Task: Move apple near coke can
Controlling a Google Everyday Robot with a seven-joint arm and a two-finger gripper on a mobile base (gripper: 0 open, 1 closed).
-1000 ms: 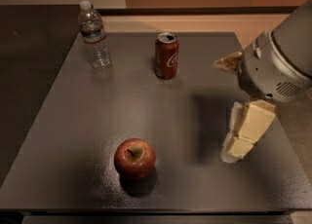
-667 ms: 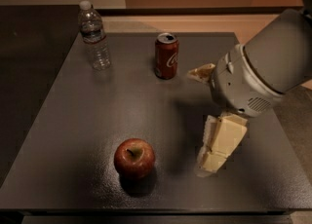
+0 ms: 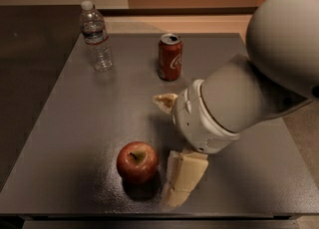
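The dark-red apple (image 3: 137, 162) sits near the front edge of the dark grey table (image 3: 75, 123), its stem up. The red coke can (image 3: 170, 57) stands upright at the back middle of the table, well apart from the apple. My gripper (image 3: 166, 149) is open and empty, low over the table just right of the apple. One cream finger (image 3: 183, 177) lies right beside the apple, the other (image 3: 165, 102) points left between the apple and the can. The large white arm (image 3: 259, 78) fills the right side.
A clear plastic water bottle (image 3: 96, 37) stands upright at the back left of the table. The table's front edge (image 3: 149, 215) runs just below the apple. A darker surface (image 3: 30, 63) lies to the left.
My arm and gripper have swung left and toward the front, from the table's right side to right beside the apple. The apple, can and bottle have not moved.
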